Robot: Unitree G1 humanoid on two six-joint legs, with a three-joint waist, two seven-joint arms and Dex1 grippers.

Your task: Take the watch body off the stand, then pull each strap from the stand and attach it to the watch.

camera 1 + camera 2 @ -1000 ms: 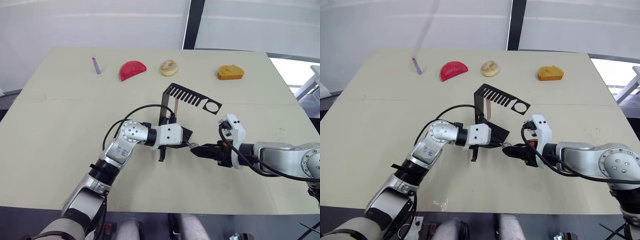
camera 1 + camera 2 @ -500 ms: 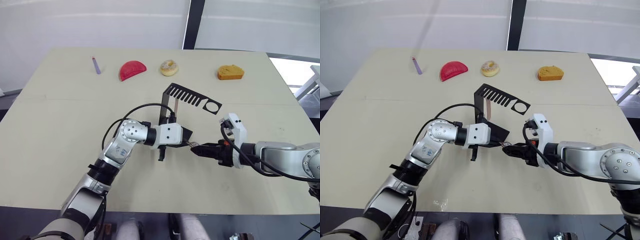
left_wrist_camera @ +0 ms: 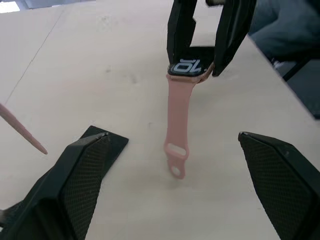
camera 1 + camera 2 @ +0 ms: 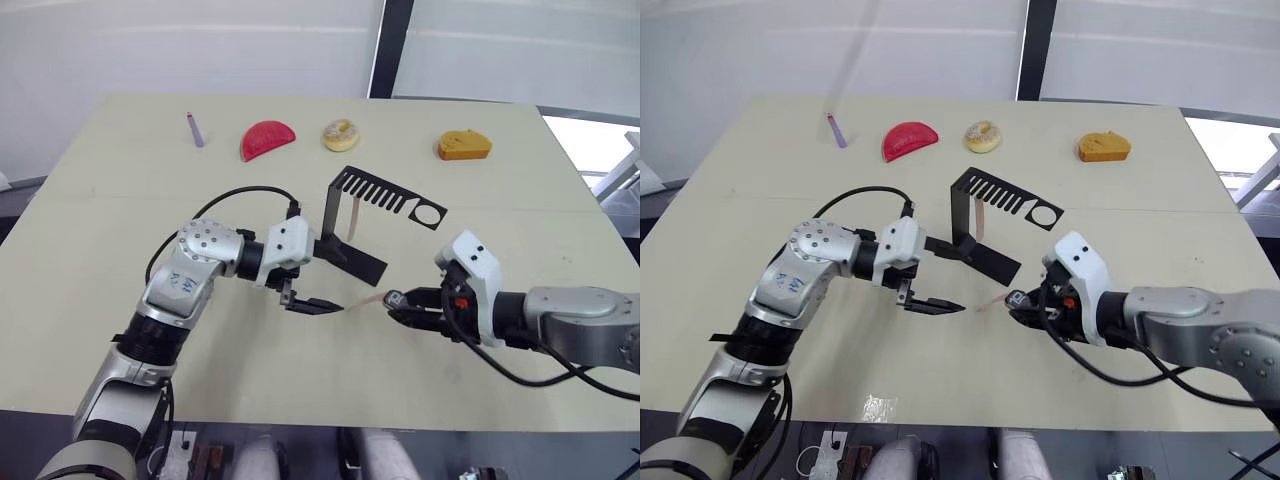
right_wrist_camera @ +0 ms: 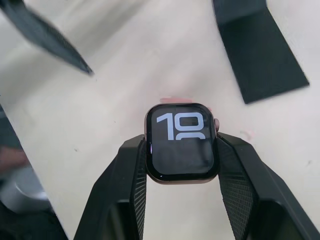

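Observation:
My right gripper (image 4: 398, 303) is shut on the watch body (image 5: 181, 145), a small black case showing white digits, low over the table. One pale pink strap (image 3: 179, 115) is joined to the watch and trails toward my left gripper (image 4: 325, 280), its free end with holes up in the air. The left gripper is wide open, one finger (image 3: 75, 185) on each side of the strap's end, touching nothing. Just behind the two grippers is the black stand (image 4: 350, 228). A second pink strap (image 4: 353, 216) hangs from its slotted top arm.
Along the table's far edge lie a small purple stick (image 4: 194, 130), a red half-round piece (image 4: 266, 138), a doughnut (image 4: 340, 134) and a yellow block (image 4: 464, 146). The stand's flat base (image 5: 260, 55) lies close behind the watch.
My left gripper has opened, let go of the strap and drawn back to the left. The right gripper has shifted slightly right and toward me, still holding the watch with the strap attached.

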